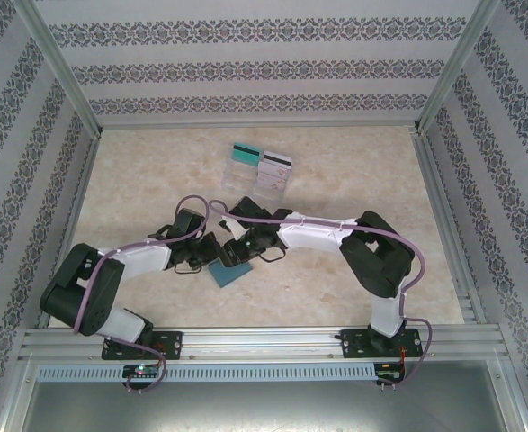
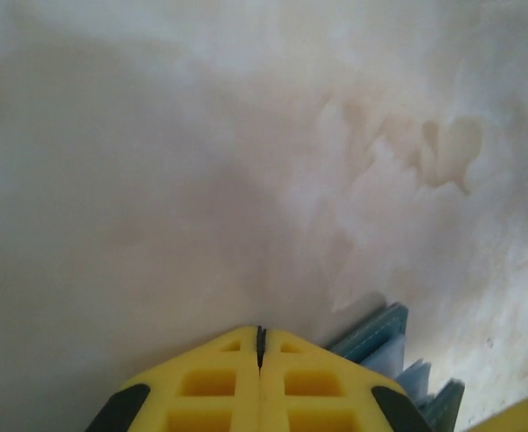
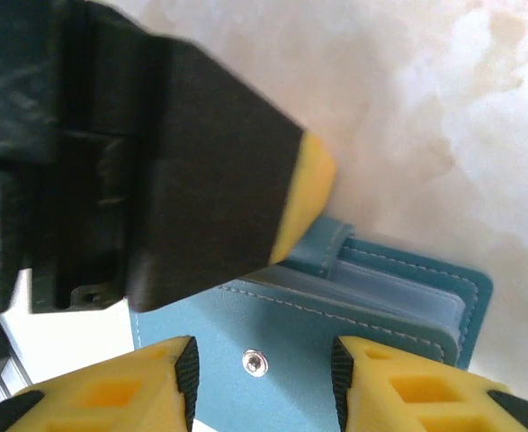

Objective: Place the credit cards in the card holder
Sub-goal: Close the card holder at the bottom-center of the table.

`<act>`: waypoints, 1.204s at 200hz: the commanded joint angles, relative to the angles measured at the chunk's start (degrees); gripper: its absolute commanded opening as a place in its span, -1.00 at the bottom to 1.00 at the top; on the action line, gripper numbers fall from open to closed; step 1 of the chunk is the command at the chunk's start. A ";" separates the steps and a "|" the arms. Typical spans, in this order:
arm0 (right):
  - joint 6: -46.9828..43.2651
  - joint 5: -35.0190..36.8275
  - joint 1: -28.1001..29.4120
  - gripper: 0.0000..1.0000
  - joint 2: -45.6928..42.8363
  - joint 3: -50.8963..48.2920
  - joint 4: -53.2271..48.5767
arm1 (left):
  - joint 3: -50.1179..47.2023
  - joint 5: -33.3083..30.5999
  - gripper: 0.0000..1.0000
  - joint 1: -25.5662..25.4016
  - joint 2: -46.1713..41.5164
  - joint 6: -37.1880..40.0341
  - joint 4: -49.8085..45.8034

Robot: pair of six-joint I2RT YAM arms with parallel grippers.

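Beige marbled tabletop (image 1: 138, 180) formed the work surface, enclosed by patterned wall panels (image 1: 21, 135) at 9, 12 and 3 o'clock. From the 7 o'clock corner the left arm (image 1: 111, 270) reached to the table centre, with a purple cable (image 1: 192, 205) looped above it. The left gripper (image 1: 211, 251) sat at 10 o'clock of the card holder (image 1: 230, 274). In the left wrist view its yellow fingers (image 2: 201, 382) were pressed flush together, and whether anything lay in the seam could not be told. The stacked teal edges of the card holder (image 2: 376, 328) showed at 4 o'clock of the fingertips.

The card holder lay flat at table centre, partly covered by both wrists. The right gripper (image 1: 242, 249) stood at 1 o'clock of it. In the right wrist view the right gripper (image 3: 262, 355) had its jaws apart, straddling the snap stud (image 3: 255, 363), while the left arm's dark finger (image 3: 201, 180) blocked the 10 o'clock area, its tip at the clasp tab (image 3: 331, 243).

Clear trays (image 1: 234, 180) at 12 o'clock carried a teal card (image 1: 243, 153) and a white card (image 1: 275, 162).
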 commanded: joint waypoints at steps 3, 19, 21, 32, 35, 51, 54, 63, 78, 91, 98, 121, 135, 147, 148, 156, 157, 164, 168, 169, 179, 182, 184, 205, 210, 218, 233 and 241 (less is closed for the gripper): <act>0.65 0.74 -0.29 -0.11 0.47 -1.78 -0.79 | -2.92 0.52 -0.96 -1.45 -3.21 -3.43 -8.71; -0.29 2.23 -0.31 -0.12 0.55 -2.50 -2.07 | -3.65 -0.19 -0.98 -1.45 -5.23 -3.25 -10.72; -0.49 2.37 -0.33 -0.12 0.60 -2.53 -2.31 | -3.73 -0.17 -0.98 -1.41 -5.39 -3.30 -10.86; -1.09 3.51 -0.61 -0.12 0.79 -3.25 -2.61 | -4.43 0.61 -0.98 -1.44 -6.01 -3.62 -10.85; -1.13 3.69 -0.79 -0.12 0.82 -3.69 -2.37 | -4.64 0.83 -0.97 -1.43 -6.07 -3.75 -10.68; -1.01 2.83 -1.93 -0.13 0.98 -4.99 -0.99 | -5.35 2.34 -0.97 -1.78 -5.53 -4.28 -9.78; -1.09 2.74 -2.16 -0.13 1.04 -5.03 -0.93 | -5.35 2.51 -0.97 -2.02 -5.36 -4.37 -9.68; -1.60 2.87 -2.70 -0.13 1.09 -5.03 -0.92 | -5.30 2.70 -0.97 -2.86 -4.92 -4.84 -9.15; -3.19 1.96 -3.90 -0.13 1.29 -4.56 -0.81 | -4.87 2.52 -0.97 -4.76 -4.09 -5.94 -8.25; -5.13 1.01 -5.27 -0.13 1.80 -3.36 -1.59 | -4.11 2.53 -0.97 -6.87 -3.00 -7.33 -7.11; -5.79 0.97 -6.08 -0.13 2.09 -2.71 -1.97 | -3.57 2.43 -0.97 -8.16 -2.38 -8.08 -6.54; -7.92 -2.25 -9.01 -0.13 3.18 0.09 -2.91 | -1.02 1.01 -0.97 -12.87 -0.49 -10.49 -5.01; -9.10 -2.50 -9.59 -0.14 3.98 1.94 -4.08 | 0.73 0.33 -0.97 -15.35 0.96 -11.78 -3.93; -9.57 -3.21 -10.03 -0.13 4.24 2.32 -3.55 | 2.42 0.28 -0.97 -17.07 2.76 -12.58 -2.32; -9.62 -3.28 -10.05 -0.13 4.25 2.30 -3.54 | 2.58 0.29 -0.97 -17.21 2.94 -12.62 -2.11; -9.75 -4.00 -10.38 -0.13 4.58 2.34 -3.28 | 4.02 0.74 -0.97 -17.98 4.54 -12.59 -1.43; -9.75 -4.03 -10.44 -0.13 4.59 2.35 -3.32 | 4.26 0.83 -0.97 -18.06 4.75 -12.49 -1.45; -9.75 -4.32 -10.74 -0.14 4.58 2.36 -3.44 | 5.76 1.27 -0.97 -18.32 6.07 -11.86 -1.94; -9.75 -4.39 -10.85 -0.14 4.53 2.23 -3.58 | 6.58 1.27 -0.97 -18.33 6.53 -11.43 -2.80; -9.75 -4.40 -10.90 -0.14 4.44 2.21 -3.65 | 6.77 1.23 -0.97 -18.33 6.67 -11.30 -3.06; -9.63 -4.09 -11.08 -0.14 3.32 1.35 -3.40 | 8.12 -0.05 -0.98 -18.20 6.61 -9.80 -5.81; -9.54 -4.02 -11.09 -0.14 2.92 1.06 -3.40 | 8.53 -0.57 -0.98 -18.09 6.38 -9.46 -6.76; -9.59 -3.99 -11.11 -0.14 2.69 0.87 -3.41 | 8.72 -0.93 -0.98 -18.03 6.13 -9.11 -7.38; -9.43 -3.79 -11.94 -0.12 -0.76 -0.72 -4.14 | 9.48 -4.12 -0.99 -16.05 1.17 -5.72 -13.74; -9.31 -3.95 -12.20 -0.12 -1.69 -1.15 -4.14 | 9.53 -4.96 -0.98 -15.45 -0.45 -4.81 -14.97; -9.23 -4.33 -12.56 -0.11 -3.04 -1.58 -4.24 | 9.70 -6.57 -0.91 -14.43 -2.99 -3.22 -17.11; -9.38 -4.89 -12.99 -0.09 -5.07 -1.15 -5.87 | 10.34 -8.16 -0.41 -12.27 -6.50 1.33 -20.18; -9.59 -4.81 -13.09 -0.08 -5.89 -0.67 -6.92 | 10.93 -8.19 -0.30 -11.11 -7.43 3.83 -21.35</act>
